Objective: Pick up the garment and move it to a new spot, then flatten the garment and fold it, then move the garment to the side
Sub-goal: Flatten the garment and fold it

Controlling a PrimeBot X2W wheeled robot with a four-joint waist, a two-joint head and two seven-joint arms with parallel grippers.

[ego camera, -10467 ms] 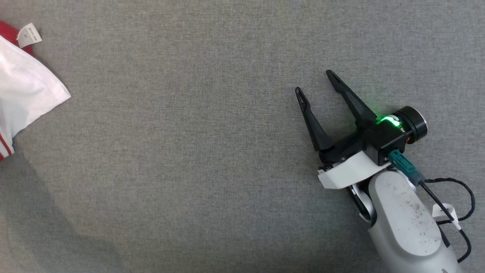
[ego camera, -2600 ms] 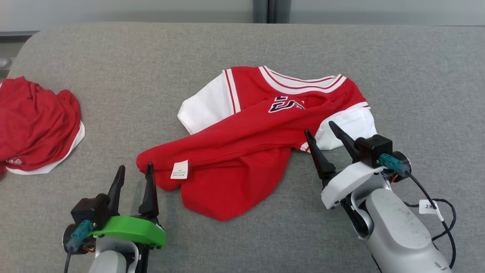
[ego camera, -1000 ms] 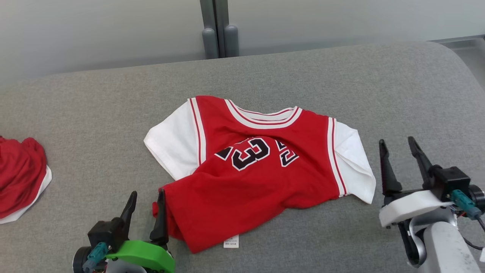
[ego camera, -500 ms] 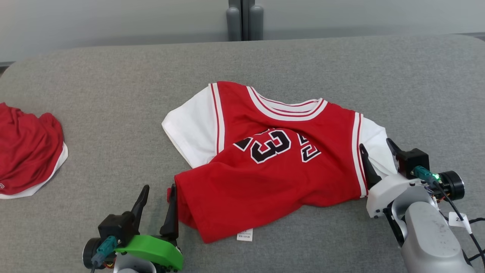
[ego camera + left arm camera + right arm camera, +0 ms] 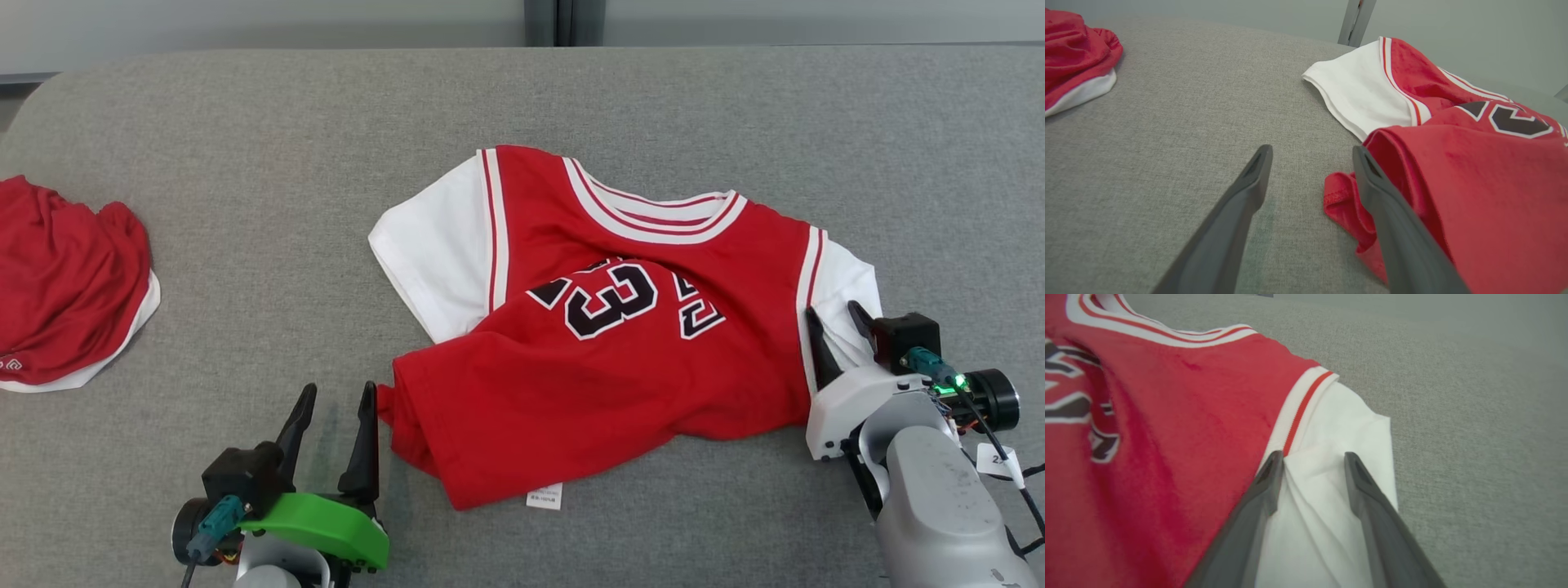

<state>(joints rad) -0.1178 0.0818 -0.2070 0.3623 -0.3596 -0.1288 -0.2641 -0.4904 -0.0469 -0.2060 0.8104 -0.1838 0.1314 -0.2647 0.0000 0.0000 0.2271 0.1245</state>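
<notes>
- The jersey lay centred on the bench, number up, as before.
- The right gripper had narrowed since half a second earlier, jaws still apart astride the white right sleeve.
- The left gripper stayed spread and empty beside the near-left hem.

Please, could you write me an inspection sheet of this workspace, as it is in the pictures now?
Surface: grey fabric top, no stains seen.
Job's things: red number 23 jersey lying face up, lower part rumpled, label showing at the hem.
Clutter: second red garment bunched at the far left.
Grippers: left claw open, beside the jersey's hem corner, contact unclear; right claw open, fingers astride the white sleeve.
Cables: black tagged cable by the right forearm.
Surroundings: pale wall and grey post behind.
</notes>
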